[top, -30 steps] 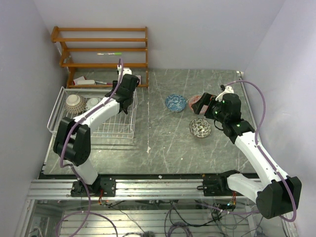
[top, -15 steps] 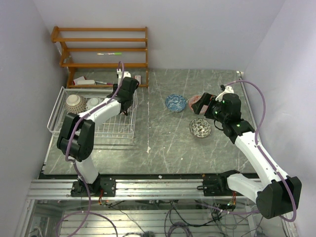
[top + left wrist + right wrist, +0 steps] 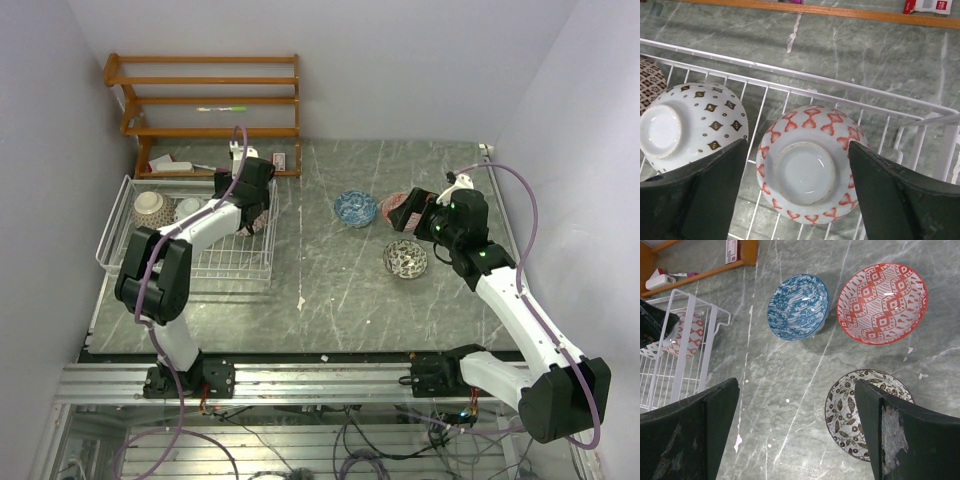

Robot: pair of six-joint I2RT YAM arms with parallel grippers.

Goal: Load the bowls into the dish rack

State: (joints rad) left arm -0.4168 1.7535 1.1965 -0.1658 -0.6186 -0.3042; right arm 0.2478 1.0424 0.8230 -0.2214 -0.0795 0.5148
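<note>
The top view hides it: a red bowl (image 3: 807,167) sits upside down inside the wide left end effector (image 3: 797,144). The right end effector (image 3: 796,382) is wide too.

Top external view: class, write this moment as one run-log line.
left tool: open above upturned red-marked ceramic bowl in white wire dish rack | right tool: open, empty | unloaded: blue ceramic bowl, red-lined bowl, black-and-white bowl

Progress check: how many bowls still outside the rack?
3, all on the table: blue bowl, red bowl to its right, black-and-white bowl closer to the near edge. None looks hidden.
</note>
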